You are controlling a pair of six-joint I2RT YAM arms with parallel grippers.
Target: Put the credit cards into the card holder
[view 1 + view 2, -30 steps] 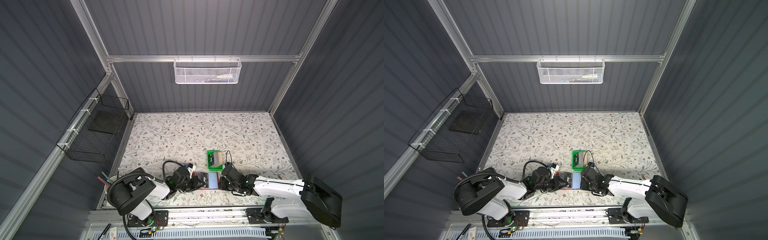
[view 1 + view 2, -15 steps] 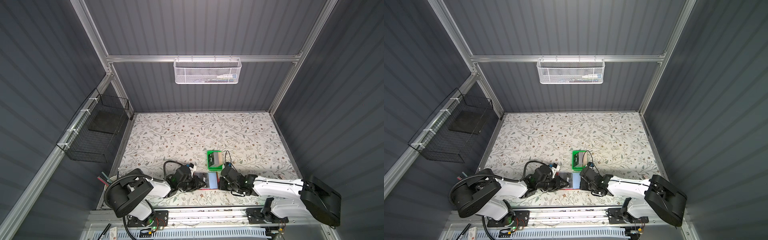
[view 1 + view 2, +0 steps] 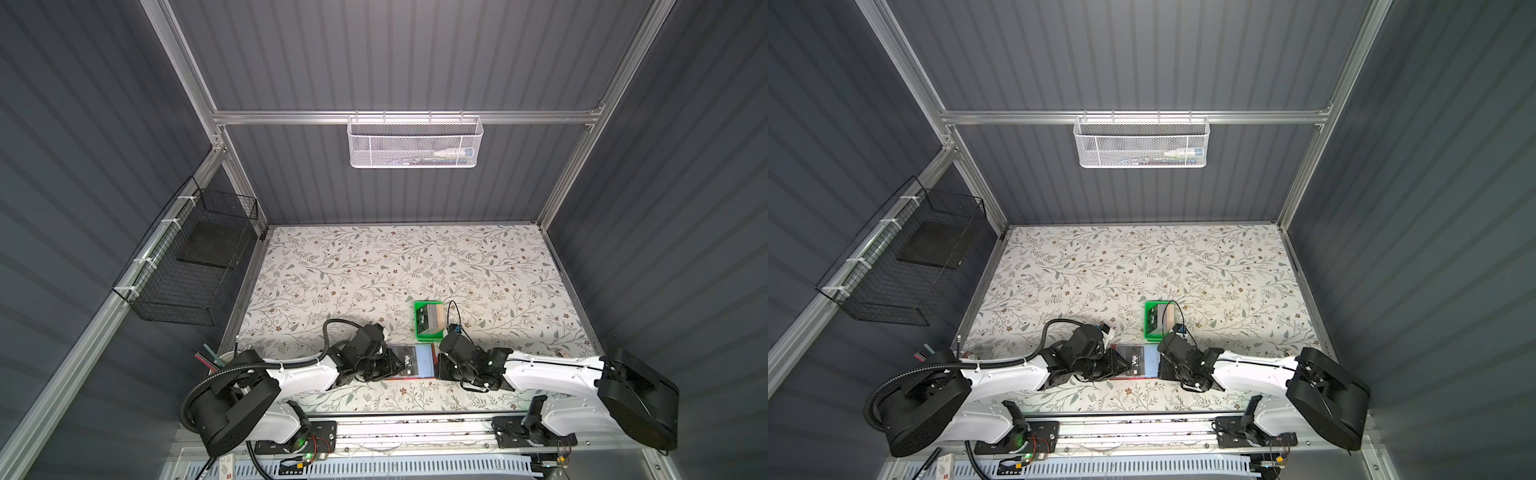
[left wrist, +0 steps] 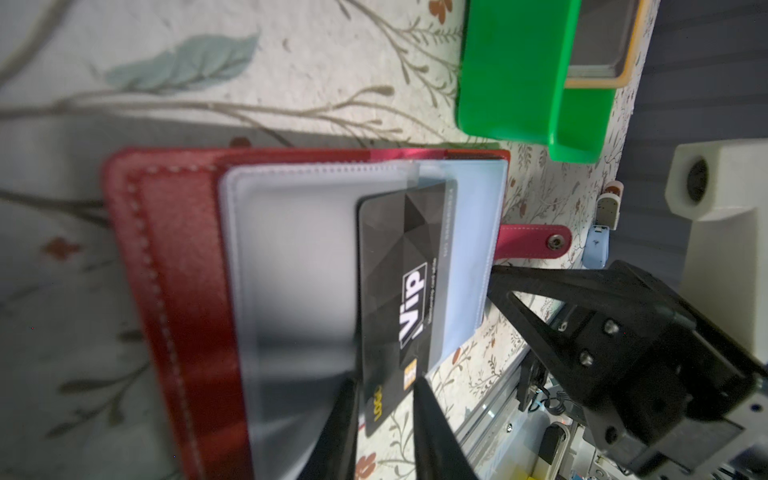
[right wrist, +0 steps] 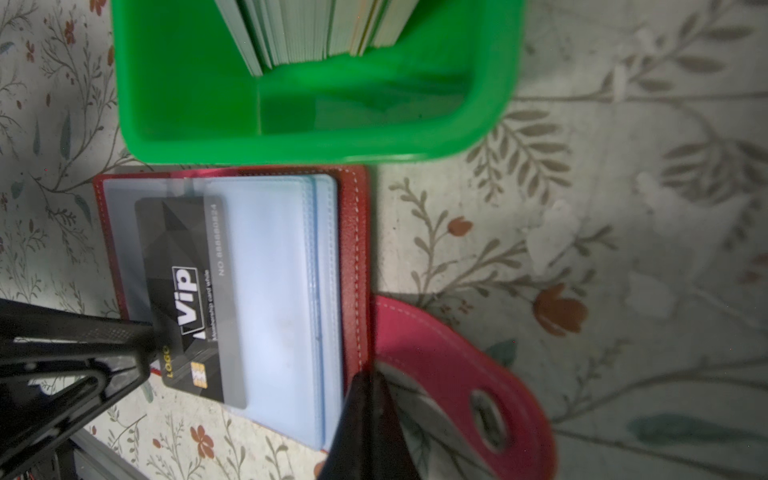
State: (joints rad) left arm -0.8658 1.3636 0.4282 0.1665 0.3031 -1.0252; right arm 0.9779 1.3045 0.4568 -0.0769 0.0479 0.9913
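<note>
Card holder (image 5: 353, 249): red, grained leather look, white stitching round the border. It lies open and flat at 6 o'clock on the table (image 3: 374, 270), near the front edge. Inside is a stack of clear plastic sleeves (image 5: 274, 291) with rounded corners and a bluish tint. The snap tab (image 5: 436, 353) sticks out flat from the holder's 3 o'clock edge; it has a rounded end and a metal stud.

Black card (image 4: 399, 291): glossy, faceted pattern, white "Vip" box, gold chip. It is partly in the top sleeve: the 3 o'clock strip sits under hazy plastic, the rest is bare.

Left gripper (image 4: 382, 378), at the card's 9 o'clock: black wedge fingers parted a little, with the card's logo-and-chip end in the gap. Can't tell if either finger touches it.

Right gripper (image 5: 365, 376), at the holder's 3 o'clock: fingers together, nothing seen between them. The tip touches the cover edge just beside the root of the tab.

Green tray (image 5: 291, 141): smooth moulded plastic with rounded corners, just beside the holder at its 12 o'clock. More cards (image 5: 316, 33) stand packed on edge in it, with pale green, white and tan edges.

Table cover: matte floral print, grey leaves, brown flowers.
</note>
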